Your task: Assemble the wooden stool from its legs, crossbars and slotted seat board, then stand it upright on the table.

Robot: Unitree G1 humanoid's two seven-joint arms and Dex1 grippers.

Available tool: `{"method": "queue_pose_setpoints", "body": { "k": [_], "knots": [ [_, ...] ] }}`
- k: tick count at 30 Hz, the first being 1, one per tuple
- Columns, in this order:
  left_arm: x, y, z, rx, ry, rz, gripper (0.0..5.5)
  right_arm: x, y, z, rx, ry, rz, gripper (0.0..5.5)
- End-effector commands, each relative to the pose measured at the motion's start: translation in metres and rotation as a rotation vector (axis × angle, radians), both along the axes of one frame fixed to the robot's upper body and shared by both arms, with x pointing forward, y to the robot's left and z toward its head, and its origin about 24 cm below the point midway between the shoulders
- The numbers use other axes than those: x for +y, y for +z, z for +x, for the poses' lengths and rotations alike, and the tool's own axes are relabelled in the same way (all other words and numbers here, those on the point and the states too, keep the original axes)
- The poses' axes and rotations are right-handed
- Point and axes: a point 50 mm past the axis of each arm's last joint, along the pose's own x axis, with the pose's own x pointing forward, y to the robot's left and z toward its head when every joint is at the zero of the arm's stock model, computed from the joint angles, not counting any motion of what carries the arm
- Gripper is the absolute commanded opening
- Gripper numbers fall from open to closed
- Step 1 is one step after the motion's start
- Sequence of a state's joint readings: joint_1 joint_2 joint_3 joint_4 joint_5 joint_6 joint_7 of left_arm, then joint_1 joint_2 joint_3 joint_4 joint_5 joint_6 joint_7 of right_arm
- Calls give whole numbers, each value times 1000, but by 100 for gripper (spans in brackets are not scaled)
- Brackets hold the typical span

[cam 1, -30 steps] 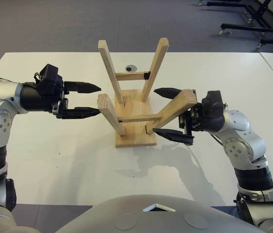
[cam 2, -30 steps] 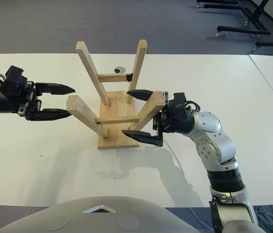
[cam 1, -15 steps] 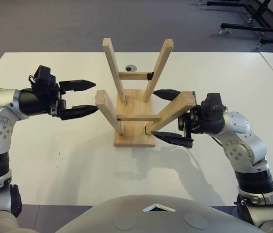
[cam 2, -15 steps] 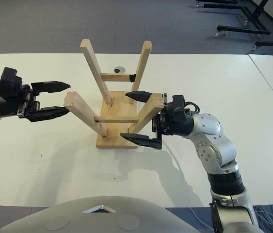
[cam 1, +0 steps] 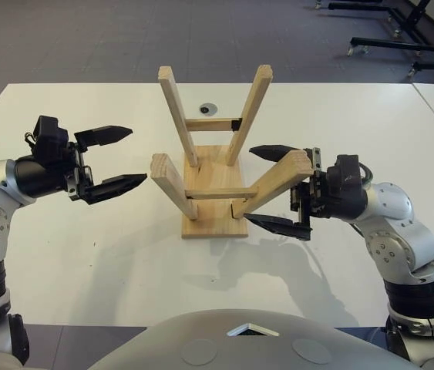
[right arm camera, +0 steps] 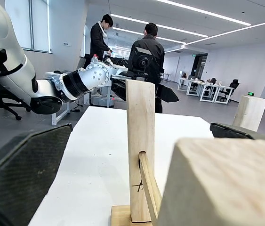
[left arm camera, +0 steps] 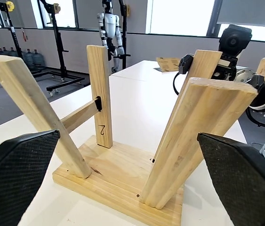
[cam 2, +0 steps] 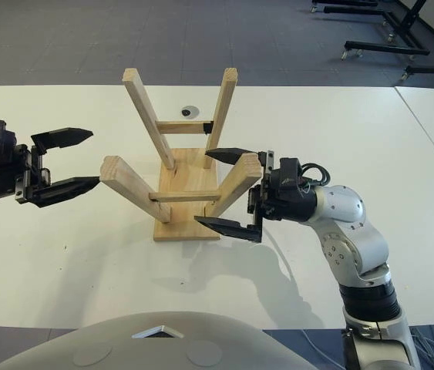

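Head eyes look down on the table (cam 1: 85, 254); wrist cameras closely face the stool (cam 1: 215, 193) from opposite sides.

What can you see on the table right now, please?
table: one, white, under everything.
seat board: one, pale wood, flat on the table's middle.
legs: four, pale wood, sticking up from the seat board.
crossbars: two, pale wood, each joining a leg pair.
round disc: one, grey, on the table behind the seat board.
left gripper: one, black, left of the legs, jaws open.
right gripper: one, black, jaws open astride the near right leg.
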State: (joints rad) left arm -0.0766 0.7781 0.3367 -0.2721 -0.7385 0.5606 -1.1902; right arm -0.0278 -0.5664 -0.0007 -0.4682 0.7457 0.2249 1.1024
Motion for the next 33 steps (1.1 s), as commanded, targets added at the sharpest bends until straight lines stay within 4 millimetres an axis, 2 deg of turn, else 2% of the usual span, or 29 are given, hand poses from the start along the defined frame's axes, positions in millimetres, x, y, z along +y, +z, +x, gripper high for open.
{"method": "queue_pose_setpoints", "body": {
  "k": [1,4,8,10,13,14,17,21,25,28,30,33],
  "knots": [
    [10,1,-1,-20,66,31,536,-13,3,0,-26,-58,-36,540],
    [14,2,0,-48,120,25,536,-24,5,-2,-21,-108,-28,540],
    [14,10,3,-118,199,-46,536,-43,10,-15,32,-153,25,540],
    [15,17,6,-172,247,-93,536,-51,22,-21,44,-167,138,540],
    [12,38,13,-307,341,-241,536,-65,48,-21,-13,-215,296,540],
    [6,48,14,-360,350,-294,536,-67,62,-19,-50,-228,378,540],
    [-18,81,10,-472,326,-485,536,-54,103,-8,-175,-289,552,540],
    [-61,111,-6,-473,110,-554,536,-23,138,-5,-247,-179,680,540],
    [-77,134,-13,-403,-76,-604,536,-10,160,-3,-271,-83,733,540],
    [-86,134,-11,-280,-170,-600,536,-1,151,0,-213,-24,668,540],
    [-98,112,-6,-72,-275,-600,536,6,125,9,-154,-31,547,540],
    [-122,55,14,231,-239,-459,536,17,69,16,2,4,320,540]
  ]
}}
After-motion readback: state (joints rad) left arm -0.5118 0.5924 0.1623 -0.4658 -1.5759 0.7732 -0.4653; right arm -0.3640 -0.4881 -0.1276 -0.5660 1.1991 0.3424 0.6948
